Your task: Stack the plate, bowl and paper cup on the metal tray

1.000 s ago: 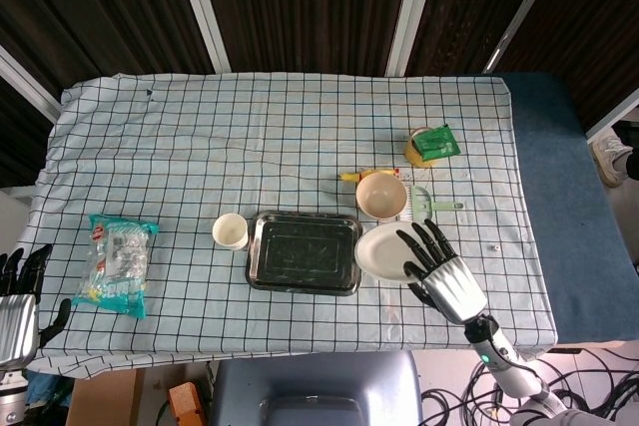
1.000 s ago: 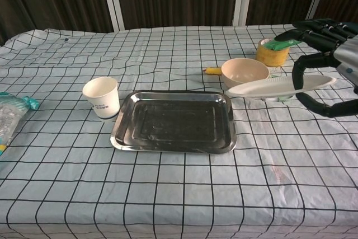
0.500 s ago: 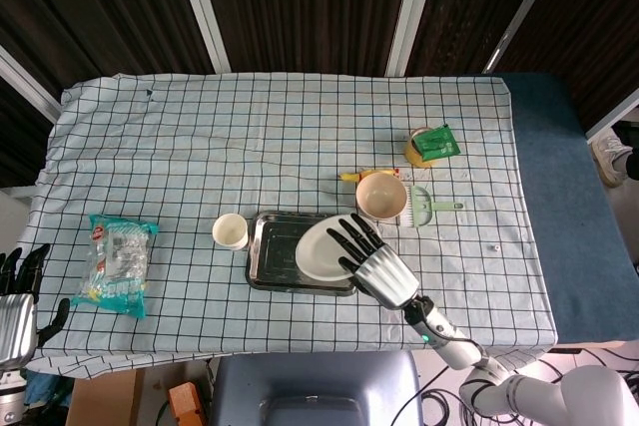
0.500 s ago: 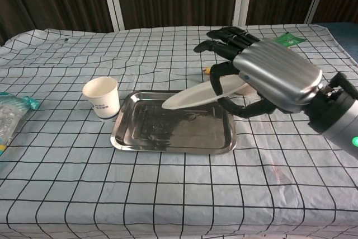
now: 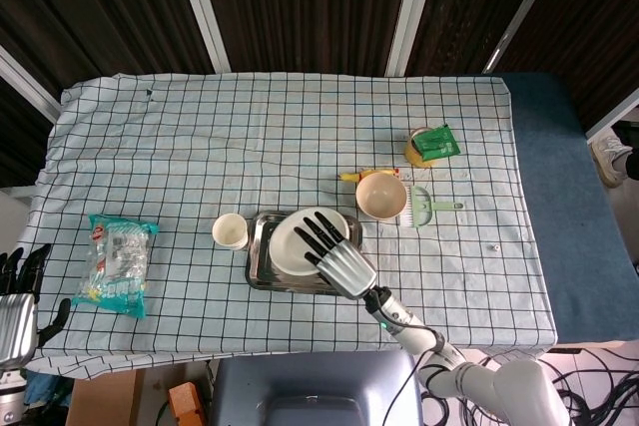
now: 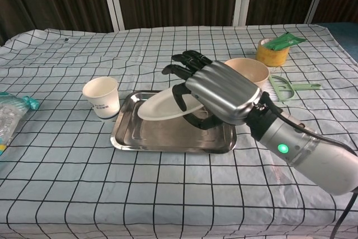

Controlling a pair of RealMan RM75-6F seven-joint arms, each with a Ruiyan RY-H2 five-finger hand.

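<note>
Your right hand (image 6: 215, 90) gripped the plate (image 6: 162, 107) between thumb and spread fingers, tilted above the metal tray (image 6: 134, 135).

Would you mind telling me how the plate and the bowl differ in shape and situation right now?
The plate is white, flat and shallow; the bowl is beige, deep and round-walled. The plate is held by the right hand above the metal tray; the bowl stands untouched on the cloth beyond the tray's far right corner. The plate sits slightly tilted in the chest view; the bowl stands upright. Both are empty and round.
</note>
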